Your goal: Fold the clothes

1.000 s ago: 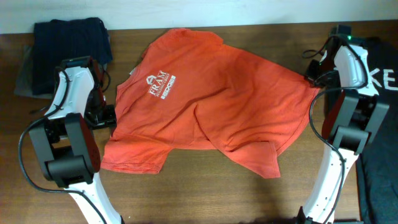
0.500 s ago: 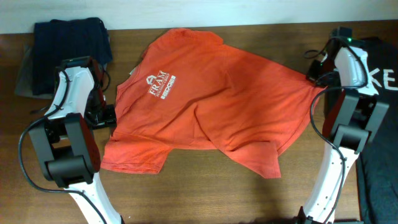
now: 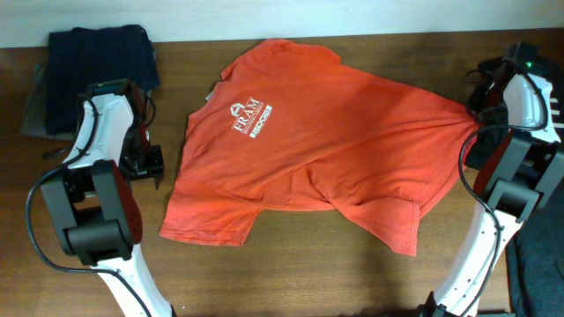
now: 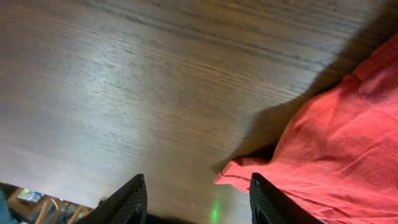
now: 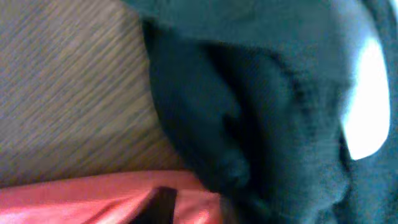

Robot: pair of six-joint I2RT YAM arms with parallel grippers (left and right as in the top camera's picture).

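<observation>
T-shirt (image 3: 335,141) matt orange cloth; table (image 3: 291,282) smooth grained wood.

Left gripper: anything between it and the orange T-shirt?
Nothing: bare table separates left gripper from T-shirt, in overhead view.

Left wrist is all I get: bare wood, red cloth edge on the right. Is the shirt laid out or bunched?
Observer: Laid out. The shirt is spread on the table, white logo facing up, with a few creases across the middle.
Operator: Right tool?
Observer: The right tool is at the shirt's right edge. I cannot tell whether it grips.
Operator: Anything else on the table?
Observer: A dark folded garment at the far left corner, apart from the shirt.
</observation>
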